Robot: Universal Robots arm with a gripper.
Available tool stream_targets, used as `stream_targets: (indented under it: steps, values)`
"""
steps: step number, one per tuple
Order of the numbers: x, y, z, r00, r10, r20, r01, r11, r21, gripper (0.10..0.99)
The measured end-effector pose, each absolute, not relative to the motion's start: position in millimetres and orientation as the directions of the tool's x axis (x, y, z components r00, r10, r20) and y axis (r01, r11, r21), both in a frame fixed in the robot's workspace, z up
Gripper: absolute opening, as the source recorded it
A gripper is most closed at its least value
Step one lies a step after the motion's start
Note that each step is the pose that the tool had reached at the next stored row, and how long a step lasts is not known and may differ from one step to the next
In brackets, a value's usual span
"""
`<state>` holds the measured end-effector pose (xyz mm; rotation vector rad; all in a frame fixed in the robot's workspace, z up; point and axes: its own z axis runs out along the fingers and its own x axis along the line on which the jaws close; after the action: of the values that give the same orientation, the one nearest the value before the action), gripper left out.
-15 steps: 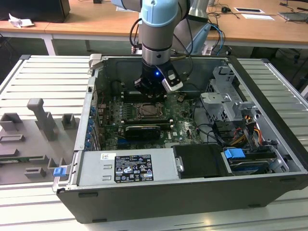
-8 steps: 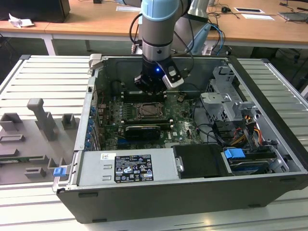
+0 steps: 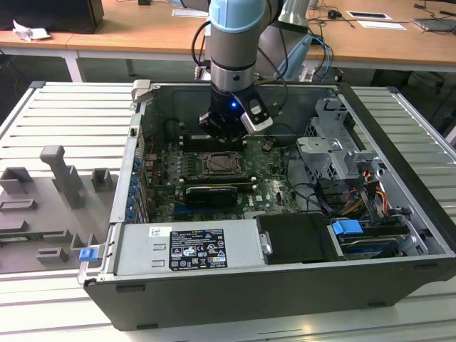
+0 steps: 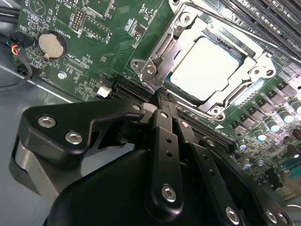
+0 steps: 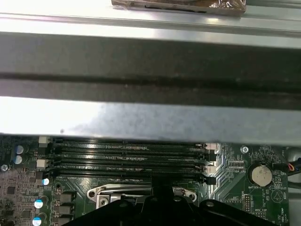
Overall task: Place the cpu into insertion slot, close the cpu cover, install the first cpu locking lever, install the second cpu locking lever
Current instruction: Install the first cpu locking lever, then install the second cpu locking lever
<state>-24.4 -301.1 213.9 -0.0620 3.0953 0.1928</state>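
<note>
The cpu [image 4: 203, 69], a silvery square chip, lies in the insertion slot [image 3: 221, 165] on the green motherboard. The cpu cover [image 4: 254, 66], a metal frame, lies flat around it, and the chip shows through its window. My gripper [image 4: 162, 100] has its black fingers [image 4: 165, 136] pressed together with nothing between them. Its tip is at the corner of the socket frame, beside a metal locking lever [image 4: 162, 47] that runs along one side. In the exterior view the gripper [image 3: 224, 132] hangs just behind the socket, low inside the case. The frame's edge [image 5: 141, 192] shows in the first wrist view.
Long black memory slots [image 5: 127, 157] run close behind the socket, below the case wall [image 5: 150, 117]. A black expansion card [image 3: 210, 194] lies in front of the socket. A coin battery [image 4: 50, 44] sits on the board. Drive cages and cables [image 3: 335, 164] stand on the exterior view's right.
</note>
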Motion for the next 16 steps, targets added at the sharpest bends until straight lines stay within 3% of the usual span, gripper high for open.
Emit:
stream_targets:
  steps: [16]
  values:
    - [-24.4,-308.6,223.2,-0.998,-0.038,-0.042,-0.043,0.991,0.123,0.106]
